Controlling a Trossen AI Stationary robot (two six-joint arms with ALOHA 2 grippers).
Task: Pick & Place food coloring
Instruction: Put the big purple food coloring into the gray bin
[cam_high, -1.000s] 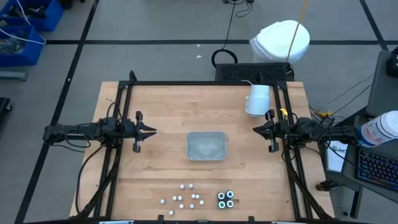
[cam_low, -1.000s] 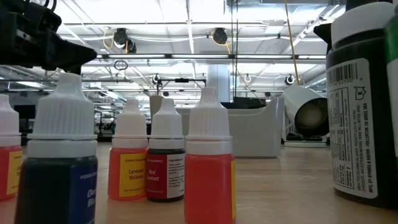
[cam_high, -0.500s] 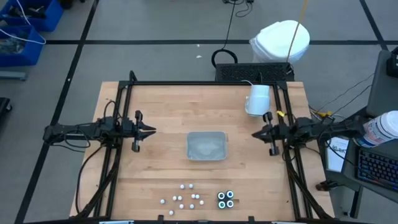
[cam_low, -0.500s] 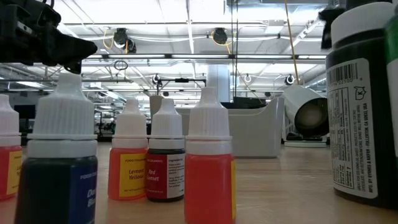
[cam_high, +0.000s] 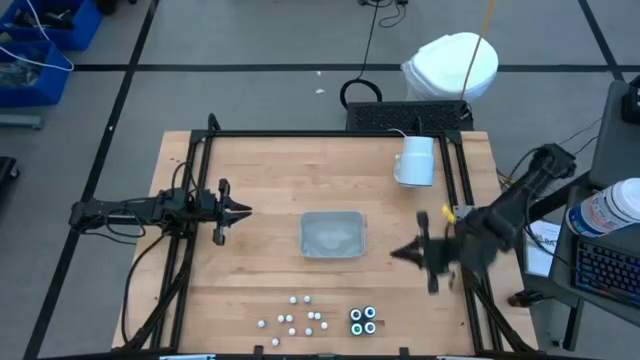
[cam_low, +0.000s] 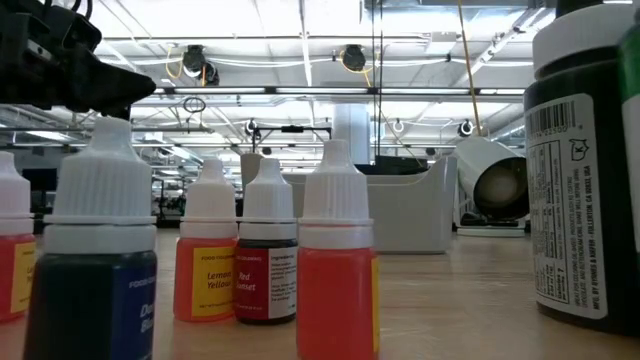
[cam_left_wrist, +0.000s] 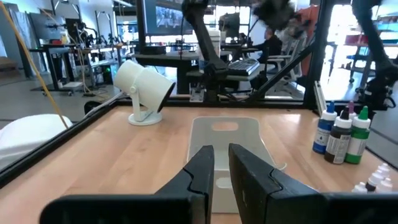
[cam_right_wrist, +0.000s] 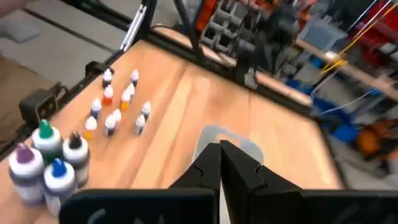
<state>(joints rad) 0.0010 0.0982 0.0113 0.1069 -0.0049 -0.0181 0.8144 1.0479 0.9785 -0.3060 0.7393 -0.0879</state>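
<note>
Right gripper (cam_high: 412, 252): your fingers are pressed together on nothing, poised over the table right of the clear tray (cam_high: 333, 234).
Left gripper (cam_high: 243, 210): you wait left of the tray, fingers a slit apart, holding nothing.
Food coloring: dropper bottles (cam_high: 300, 318) and dark pots (cam_high: 363, 320) stand grouped at the table's near edge, well apart from both grippers.
Progress: judging by this, nothing is placed; every pick is left.
</note>
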